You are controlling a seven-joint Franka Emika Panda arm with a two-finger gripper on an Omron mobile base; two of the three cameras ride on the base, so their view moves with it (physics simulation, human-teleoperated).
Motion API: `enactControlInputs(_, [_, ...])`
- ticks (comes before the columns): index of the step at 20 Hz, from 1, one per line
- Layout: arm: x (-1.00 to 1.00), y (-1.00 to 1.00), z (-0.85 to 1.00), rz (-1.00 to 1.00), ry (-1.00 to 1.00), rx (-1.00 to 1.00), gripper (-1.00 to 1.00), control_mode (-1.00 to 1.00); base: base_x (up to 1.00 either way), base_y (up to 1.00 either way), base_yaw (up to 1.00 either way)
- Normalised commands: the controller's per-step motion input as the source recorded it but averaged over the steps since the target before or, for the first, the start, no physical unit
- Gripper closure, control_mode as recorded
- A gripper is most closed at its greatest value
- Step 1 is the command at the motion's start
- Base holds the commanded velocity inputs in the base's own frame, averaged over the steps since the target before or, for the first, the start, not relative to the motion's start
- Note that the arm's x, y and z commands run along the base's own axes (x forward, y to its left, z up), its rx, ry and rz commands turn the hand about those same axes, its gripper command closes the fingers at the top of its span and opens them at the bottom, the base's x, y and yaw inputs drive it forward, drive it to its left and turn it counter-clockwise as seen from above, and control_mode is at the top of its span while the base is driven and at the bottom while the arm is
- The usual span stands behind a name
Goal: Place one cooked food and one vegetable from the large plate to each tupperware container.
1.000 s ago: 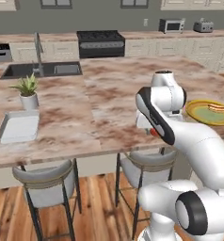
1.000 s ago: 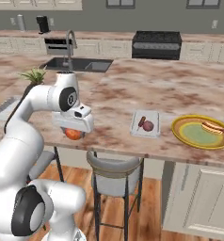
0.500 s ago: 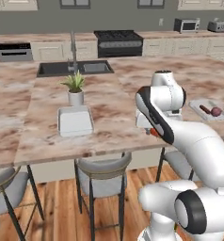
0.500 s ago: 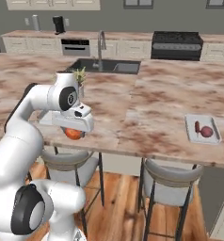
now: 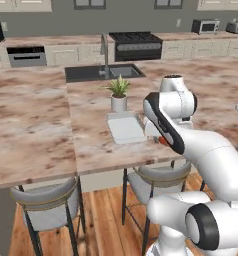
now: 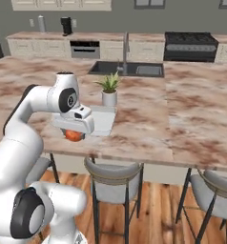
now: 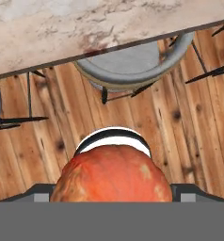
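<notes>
Lengthwise, tupperware container [image 5: 126, 128] runs toward potted plant [image 5: 119, 93].

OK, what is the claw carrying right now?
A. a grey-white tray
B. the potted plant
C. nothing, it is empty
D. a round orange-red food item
D: a round orange-red item sits between the fingers of the claw, beside the tray on the counter.
</notes>
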Motion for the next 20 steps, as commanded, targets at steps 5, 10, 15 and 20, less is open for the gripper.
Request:
enactControlInputs(5, [0.00, 0.00, 0.00, 0.00, 0.00, 0.00, 1.00, 1.00, 0.60, 0.54, -0.02])
enactControlInputs(10, [0.00, 0.00, 0.00, 0.00, 0.00, 0.00, 1.00, 1.00, 0.53, 0.16, 0.00])
enactControlInputs(15, [0.34, 0.10, 0.00, 0.00, 0.00, 0.00, 1.00, -1.00, 0.00, 0.00, 0.00])
enactControlInputs(20, [0.75, 0.01, -0.07, -0.03, 0.00, 0.00, 1.00, -1.00, 0.00, 0.00, 0.00])
